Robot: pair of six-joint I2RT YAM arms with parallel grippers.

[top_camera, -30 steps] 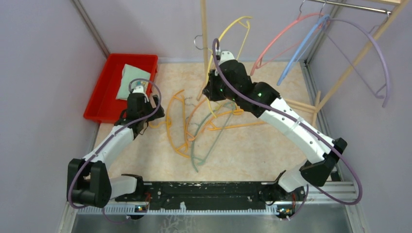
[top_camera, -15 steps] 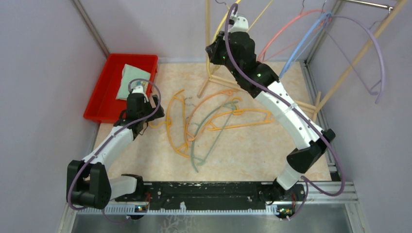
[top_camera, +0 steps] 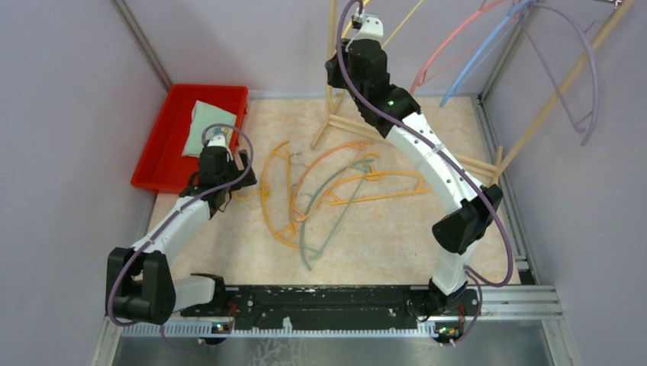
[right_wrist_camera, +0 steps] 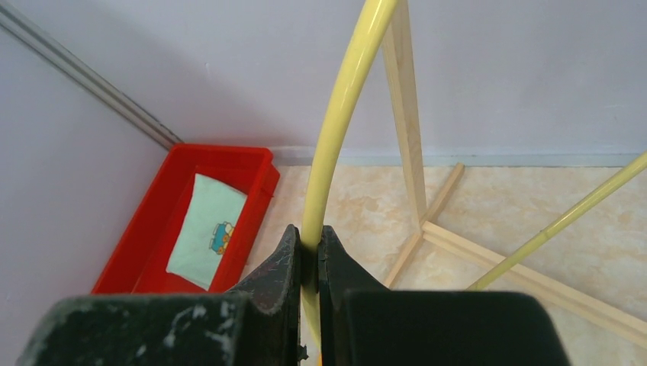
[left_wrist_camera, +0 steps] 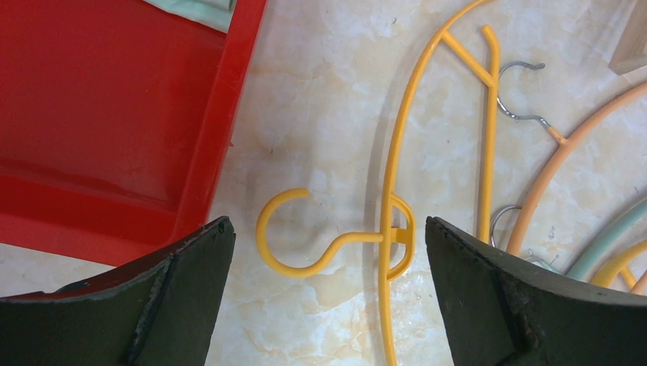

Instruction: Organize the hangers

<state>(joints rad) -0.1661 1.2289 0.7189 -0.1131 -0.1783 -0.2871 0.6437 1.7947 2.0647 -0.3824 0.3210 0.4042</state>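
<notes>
- The right claw (right_wrist_camera: 309, 255) is clenching the yellow hanger (right_wrist_camera: 345, 114) on its curved arm, high at the far side of the scene, just beside the upright rack pole (right_wrist_camera: 404, 99).
- To do this hang well, I judge the arm should be carrying the hanger right toward the pink hanger (top_camera: 450, 46), blue hanger (top_camera: 481, 49) and lavender hanger (top_camera: 584, 69), keeping it clear of the pole and leading with the hook, which is out of view here.
- The grip should be staying firm until the hook is seating; a thin rod may be pivoting between the pads.
- The left claw (left_wrist_camera: 328, 229) is hanging released over the yellow-orange hanger (left_wrist_camera: 389, 175) on the worktop (top_camera: 381, 236), near the red tray (top_camera: 152, 156), ready for the next pick.
- Against one second ago, the right arm is reaching higher and farther, and the yellow hanger is no longer trailing down toward the pile of hangers (top_camera: 320, 191).
- The left arm is sitting unchanged.
- The hung trio is showing higher in the overhead view, as though the rack is being nudged.
</notes>
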